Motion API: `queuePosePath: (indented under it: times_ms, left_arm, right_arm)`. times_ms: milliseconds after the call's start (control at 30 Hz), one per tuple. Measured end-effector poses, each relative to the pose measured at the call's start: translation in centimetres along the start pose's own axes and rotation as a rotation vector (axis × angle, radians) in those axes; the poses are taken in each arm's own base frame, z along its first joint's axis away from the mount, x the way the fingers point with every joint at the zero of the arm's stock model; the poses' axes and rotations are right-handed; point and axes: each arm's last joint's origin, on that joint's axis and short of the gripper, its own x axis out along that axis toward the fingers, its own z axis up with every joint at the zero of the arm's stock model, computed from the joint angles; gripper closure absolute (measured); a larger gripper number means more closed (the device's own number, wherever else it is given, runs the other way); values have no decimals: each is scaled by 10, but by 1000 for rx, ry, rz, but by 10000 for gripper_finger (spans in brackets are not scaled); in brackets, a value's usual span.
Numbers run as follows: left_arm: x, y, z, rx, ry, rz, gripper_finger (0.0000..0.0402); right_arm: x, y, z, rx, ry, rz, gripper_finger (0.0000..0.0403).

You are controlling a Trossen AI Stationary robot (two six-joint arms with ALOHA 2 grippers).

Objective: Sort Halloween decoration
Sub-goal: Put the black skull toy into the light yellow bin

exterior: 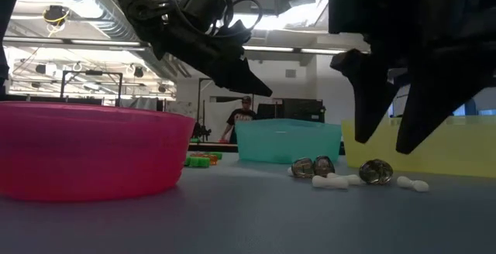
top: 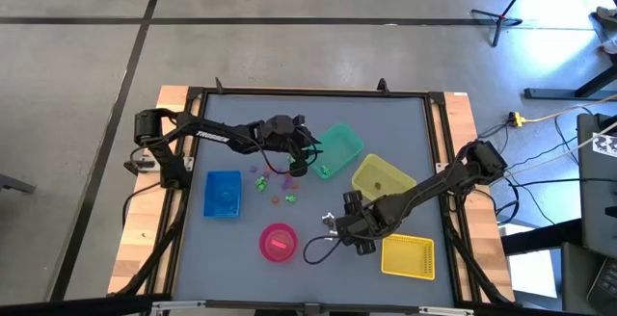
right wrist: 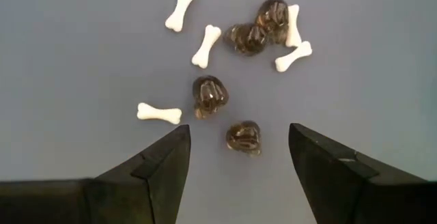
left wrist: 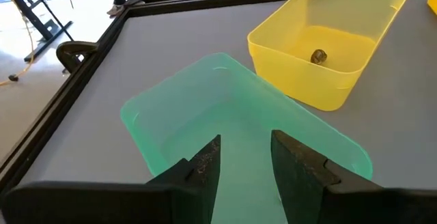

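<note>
blue bin (top: 223,193): far left on the table (top: 405,143), rectangular, contents can't be made out.
left gripper (top: 301,167): hovers over the near edge of the green bin (top: 337,149). Fingers (left wrist: 205,169) part-way apart in the left wrist view, nothing between them, green bin floor right under.
loose trinkets (top: 275,186): small purple, orange and green bits scattered on the table between blue bin and green bin, just beside the left gripper. Green ones (exterior: 200,159) show in the low view behind the bowl.
pink bowl (top: 278,242): round, front centre, one small piece inside.
green bin: tilted diamond-wise, centre back, touching or just beside the rectangular yellow tub (top: 382,178).
right gripper (top: 333,222): low over the table, right of the pink bowl. Jaws wide apart, holding nothing.
skulls and bones: four dark grey skulls (right wrist: 209,95) and five white bones (right wrist: 205,46) lie on the table under the right gripper; one skull (right wrist: 244,136) sits between the fingertips, untouched.
yellow tub: one dark skull (left wrist: 318,57) inside.
yellow basket (top: 408,256): front right, meshed walls.
</note>
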Motion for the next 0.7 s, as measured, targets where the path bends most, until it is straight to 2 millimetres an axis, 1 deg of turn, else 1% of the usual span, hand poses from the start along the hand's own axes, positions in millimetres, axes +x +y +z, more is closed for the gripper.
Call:
queuePosePath:
  times_ms: [267, 433, 700]
  left_arm:
    - [0, 0, 0, -1, 0, 0, 288]
    - [0, 0, 0, -1, 0, 0, 288]
    - [0, 0, 0, -1, 0, 0, 288]
  right_arm:
    - [9, -2, -6, -33, -7, -19, 155]
    - [13, -11, -9, -12, 8, -22, 155]
    - [22, -22, -10, 37, -15, 59, 155]
